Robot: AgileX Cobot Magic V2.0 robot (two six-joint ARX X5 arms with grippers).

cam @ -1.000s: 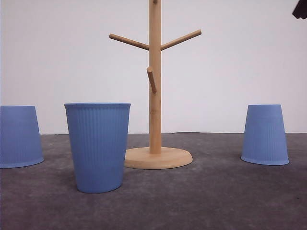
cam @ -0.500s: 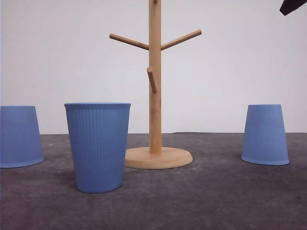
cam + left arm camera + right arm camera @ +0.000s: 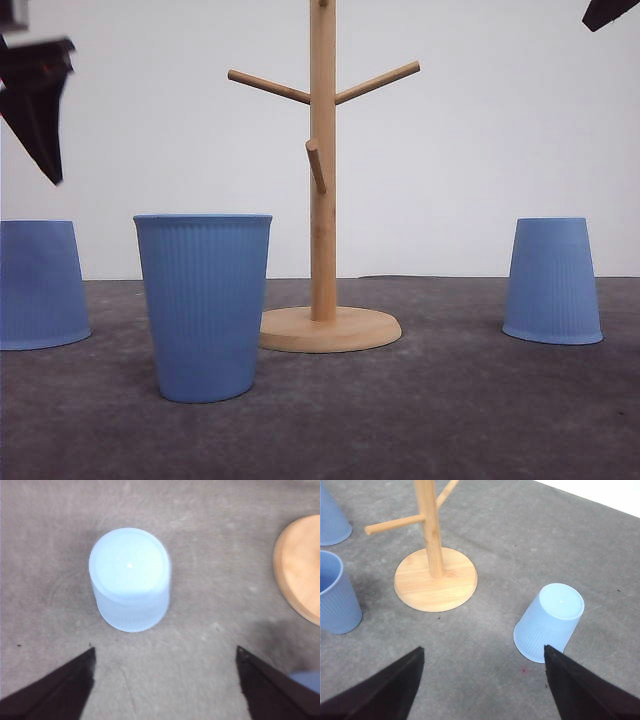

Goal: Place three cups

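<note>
Wooden peg stand (image 3: 323,200): upright post, three angled pegs, round base, standing on grey table (image 3: 450,420); white backdrop (image 3: 500,150) behind.

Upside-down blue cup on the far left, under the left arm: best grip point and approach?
Judging from the pose, take the far-left cup across its ribbed side wall near the flat closed bottom, coming straight down from above. It stands mouth-down, so no rim is exposed, and the taper makes that top end narrowest. The left end effector is open above it with fingers either side.

A bare lab-style test bench: plain white backdrop (image 3: 500,150) behind a grey mat (image 3: 450,400) (no furnishings).
</note>
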